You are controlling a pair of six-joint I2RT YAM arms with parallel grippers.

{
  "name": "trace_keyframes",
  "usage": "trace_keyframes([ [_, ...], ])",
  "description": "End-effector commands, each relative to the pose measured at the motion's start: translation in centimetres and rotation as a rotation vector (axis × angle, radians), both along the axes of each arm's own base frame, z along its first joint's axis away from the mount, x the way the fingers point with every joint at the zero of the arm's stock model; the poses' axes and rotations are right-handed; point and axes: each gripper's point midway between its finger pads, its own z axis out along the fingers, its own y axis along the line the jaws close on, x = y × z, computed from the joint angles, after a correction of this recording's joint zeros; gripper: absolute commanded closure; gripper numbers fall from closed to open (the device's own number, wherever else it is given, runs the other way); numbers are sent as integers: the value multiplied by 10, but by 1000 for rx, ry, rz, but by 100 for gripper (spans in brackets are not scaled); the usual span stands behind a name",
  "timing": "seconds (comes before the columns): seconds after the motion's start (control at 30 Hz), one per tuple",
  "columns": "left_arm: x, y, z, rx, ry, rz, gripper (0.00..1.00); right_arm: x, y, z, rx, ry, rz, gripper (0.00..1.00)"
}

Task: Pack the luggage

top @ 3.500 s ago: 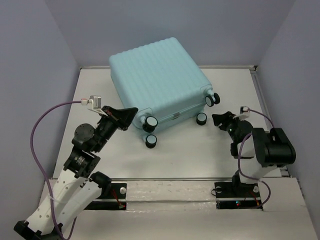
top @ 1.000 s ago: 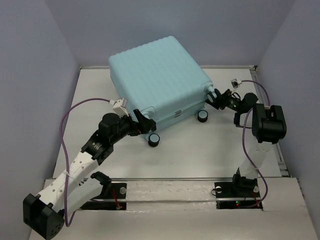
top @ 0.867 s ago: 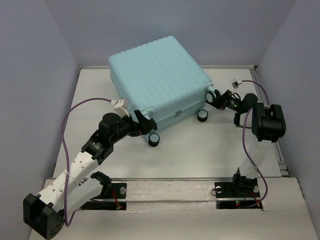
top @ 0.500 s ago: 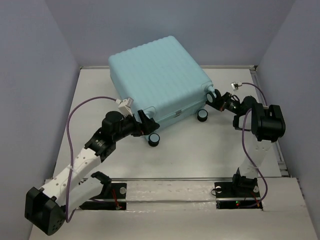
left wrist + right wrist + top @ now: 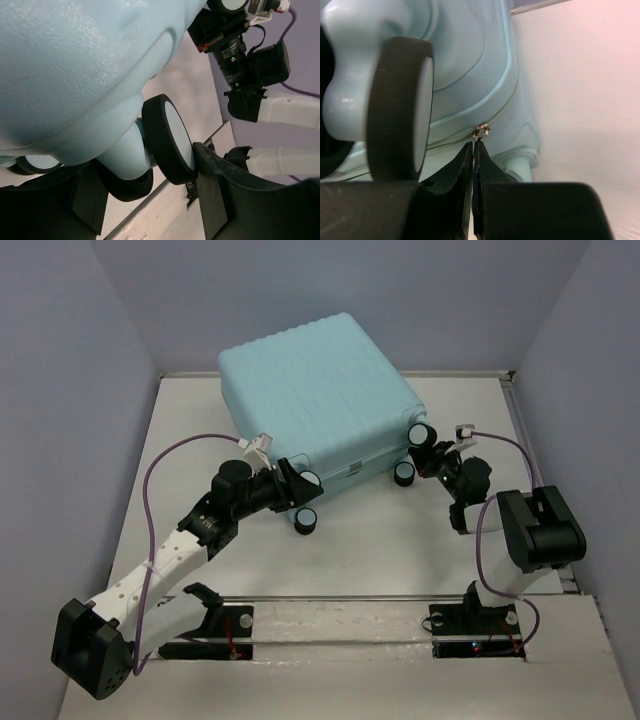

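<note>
Black fingers point(image 5: 220, 170) of the L gripper point(image 5: 145, 167) are seen set apart astride a wheel point(image 5: 167, 140) at the near-left corner of the luggage point(image 5: 315, 390). One finger is laid against the wheel's white face. Whether the other is pressed on as well can't be told, so a firm grip isn't confirmed. A 2nd wheel point(image 5: 308, 520) is seen just below that one, resting on the table point(image 5: 400, 560), near the L arm's wrist. On the other side, the R gripper point(image 5: 474, 147) is closed, fingers pressed flat together w/ no gap between. Its tips are placed right at the zip pull point(image 5: 480, 131) on the luggage's wheel end. Whether the pull's tab is pinched between them can't be made out. A 3rd wheel point(image 5: 400, 110), black rim w/ white face, is seen close beside that gripper in the R wrist view, blurred by nearness. The luggage itself is laid flat and closed on the far-middle part of the table, ribbed mint-blue shell up. It is turned at an angle, w/ its wheel end toward the arms. Both arms are stretched fwd from their bases at the near edge, one to each near corner of the luggage.
</note>
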Motion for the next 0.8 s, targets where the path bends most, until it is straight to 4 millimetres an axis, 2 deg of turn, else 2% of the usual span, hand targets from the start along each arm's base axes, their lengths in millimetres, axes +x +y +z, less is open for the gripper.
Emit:
trace_keyframes([
  [0.0, 6, -18, 68, -152, -234, -45, 81, -30, 47, 28, -110, -181, 55, 93],
  [0.1, 9, -14, 74, -159, -257, -12, 93, -44, 51, 20, -127, -174, 52, 93],
  [0.3, 15, 5, 87, -160, -310, 98, 94, -46, 46, 1, -111, -119, 19, 93],
  [0.43, 12, 26, 100, -125, -346, 178, 94, -33, 33, 2, -88, -111, -17, 93],
  [0.53, 13, 37, 100, -89, -363, 224, 94, -22, 22, 7, -79, -119, -8, 81],
  [0.57, 13, 37, 98, -89, -358, 226, 94, -20, 20, 9, -79, -120, 4, 72],
  [0.63, 12, 35, 96, -96, -353, 210, 94, -16, 19, 7, -80, -115, 32, 67],
  [0.67, 14, 35, 93, -88, -350, 215, 94, -15, 23, 11, -71, -125, 53, 63],
  [0.77, 17, 39, 88, -68, -351, 236, 94, -12, 33, 12, -76, -133, 122, 60],
])
